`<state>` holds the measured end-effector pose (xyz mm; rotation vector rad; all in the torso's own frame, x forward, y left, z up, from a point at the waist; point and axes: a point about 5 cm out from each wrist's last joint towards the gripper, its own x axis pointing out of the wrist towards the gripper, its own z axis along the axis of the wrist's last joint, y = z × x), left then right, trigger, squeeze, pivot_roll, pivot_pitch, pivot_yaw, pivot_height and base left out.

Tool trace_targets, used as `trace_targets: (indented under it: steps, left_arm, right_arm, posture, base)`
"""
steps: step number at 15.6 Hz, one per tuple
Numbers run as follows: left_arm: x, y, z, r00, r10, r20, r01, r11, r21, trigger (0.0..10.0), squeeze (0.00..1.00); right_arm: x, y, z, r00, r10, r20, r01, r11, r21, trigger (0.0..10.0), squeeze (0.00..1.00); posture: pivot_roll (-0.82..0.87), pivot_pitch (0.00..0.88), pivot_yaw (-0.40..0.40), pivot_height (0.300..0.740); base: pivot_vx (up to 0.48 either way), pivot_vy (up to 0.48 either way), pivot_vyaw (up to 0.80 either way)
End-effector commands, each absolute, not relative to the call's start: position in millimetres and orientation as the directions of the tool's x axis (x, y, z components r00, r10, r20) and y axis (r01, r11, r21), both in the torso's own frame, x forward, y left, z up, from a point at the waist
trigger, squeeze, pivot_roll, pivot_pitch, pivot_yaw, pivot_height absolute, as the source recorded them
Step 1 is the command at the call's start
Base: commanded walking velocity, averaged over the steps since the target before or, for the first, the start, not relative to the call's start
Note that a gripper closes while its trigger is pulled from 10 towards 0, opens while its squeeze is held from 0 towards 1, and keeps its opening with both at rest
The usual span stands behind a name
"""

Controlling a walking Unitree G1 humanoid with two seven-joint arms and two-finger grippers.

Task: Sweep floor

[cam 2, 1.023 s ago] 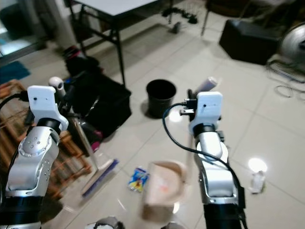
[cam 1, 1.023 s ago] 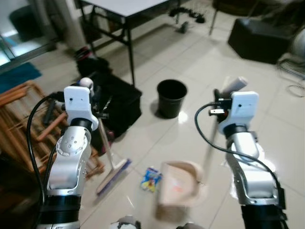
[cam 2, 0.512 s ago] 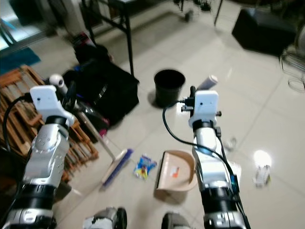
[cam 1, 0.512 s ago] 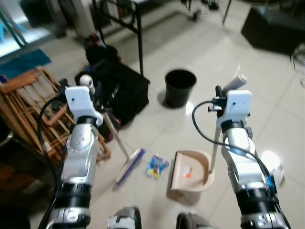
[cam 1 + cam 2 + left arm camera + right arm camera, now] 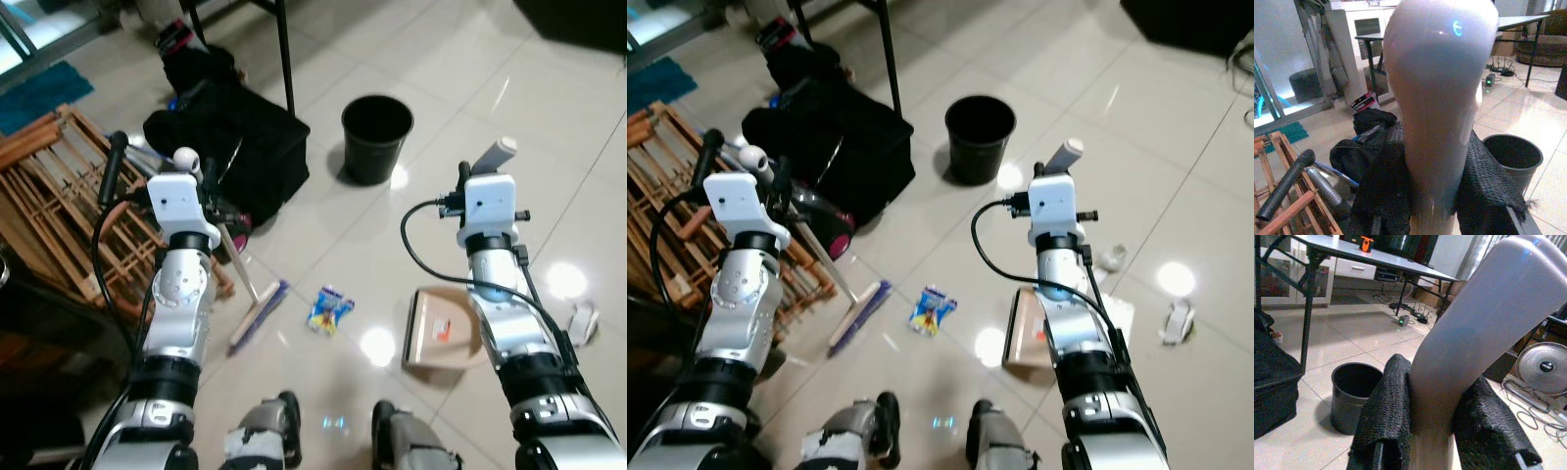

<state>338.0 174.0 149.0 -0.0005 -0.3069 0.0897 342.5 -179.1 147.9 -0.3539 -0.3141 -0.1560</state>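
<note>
At frame centre, left pincer [image 5: 1432, 196] grips the light, stiff broom [image 5: 257, 315] high; right pincer [image 5: 1432, 440] clamps the dustpan [image 5: 438, 328] handle.

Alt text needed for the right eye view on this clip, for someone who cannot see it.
Seen from above, a humanoid robot stands on glossy tile, its left gripper holding a broom and its right gripper a beige dustpan. A colourful wrapper lies between them, with a black bin beyond.

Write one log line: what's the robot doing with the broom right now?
left gripper: shut on broom | right gripper: shut on dustpan | wrapper: between them
</note>
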Motion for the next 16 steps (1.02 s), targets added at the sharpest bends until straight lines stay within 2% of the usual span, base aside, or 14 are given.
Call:
trace_targets:
  steps: [1, 5, 8, 11, 16]
  left_arm:
    - [339.6, 173.5, 152.8, 0.936, 0.105, 0.335, -0.101, 0.994, -0.03, 10.0, 0.0]
    - [350.3, 165.1, 148.4, 0.941, 0.109, 0.321, -0.106, 0.994, -0.026, 10.0, 0.0]
    - [361.0, 158.8, 148.0, 0.951, 0.089, 0.296, -0.084, 0.996, -0.03, 10.0, 0.0]
    - [369.2, 147.6, 154.5, 0.952, 0.066, 0.298, -0.058, 0.998, -0.033, 10.0, 0.0]
    - [372.7, 140.1, 154.7, 0.954, 0.059, 0.294, -0.042, 0.997, -0.065, 10.0, 0.0]
  right_arm:
    - [342.6, -169.2, 145.2, 0.935, -0.075, 0.348, 0.192, 0.929, -0.316, 10.0, 0.0]
    - [342.0, -134.8, 136.0, 0.938, -0.014, 0.348, 0.121, 0.949, -0.29, 10.0, 0.0]
    - [337.3, -112.7, 132.0, 0.927, 0.032, 0.374, 0.088, 0.95, -0.3, 10.0, 0.0]
    - [335.8, -101.8, 135.9, 0.915, 0.01, 0.404, 0.104, 0.96, -0.26, 10.0, 0.0]
    - [335.3, -75.6, 130.4, 0.93, 0.055, 0.362, 0.047, 0.962, -0.267, 10.0, 0.0]
  posture:
    - [0.12, 0.344, 0.105, 0.74]
    - [0.12, 0.361, 0.12, 0.74]
    - [0.12, 0.34, 0.133, 0.74]
    - [0.13, 0.34, 0.14, 0.74]
    - [0.12, 0.347, 0.137, 0.74]
  base:
    - [0.0, 0.0, 0.0]
    - [0.0, 0.0, 0.0]
    - [0.0, 0.0, 0.0]
    - [0.0, 0.0, 0.0]
    - [0.0, 0.0, 0.0]
